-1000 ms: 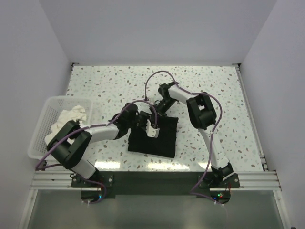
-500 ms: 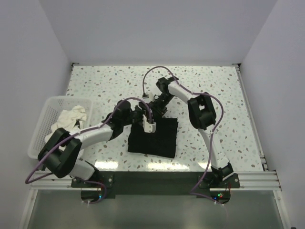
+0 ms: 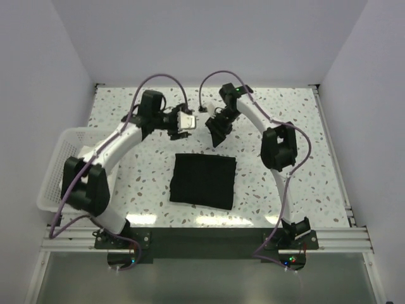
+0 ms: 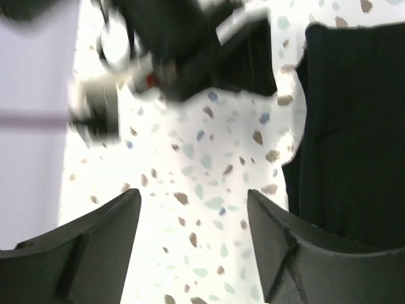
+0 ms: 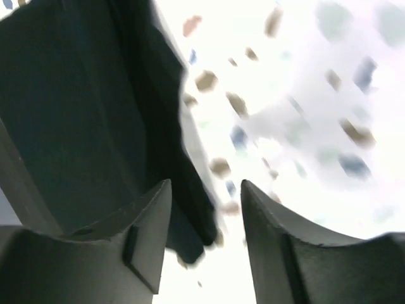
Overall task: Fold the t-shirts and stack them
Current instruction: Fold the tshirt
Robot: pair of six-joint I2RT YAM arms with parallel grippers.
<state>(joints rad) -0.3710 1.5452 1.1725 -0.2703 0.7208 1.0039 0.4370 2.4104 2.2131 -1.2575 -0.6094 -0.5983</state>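
At the near centre of the speckled table (image 3: 285, 126), one black t-shirt (image 3: 204, 180) is laid flat, folded to a rectangle. Beyond its far edge, clear of it, the left hand (image 3: 188, 122) and right hand (image 3: 215, 133) are held, fingers spread, nothing gripped. A white lattice basket (image 3: 54, 174) is set at the table's left edge.

Item: one solid black fabric t-shirt (image 3: 204, 180), plain, without print. We recorded it folded into a flat, roughly square packet with no sleeves showing. It lay on the speckled tabletop (image 3: 319, 164), near the middle and towards the near edge, its sides slightly skewed.
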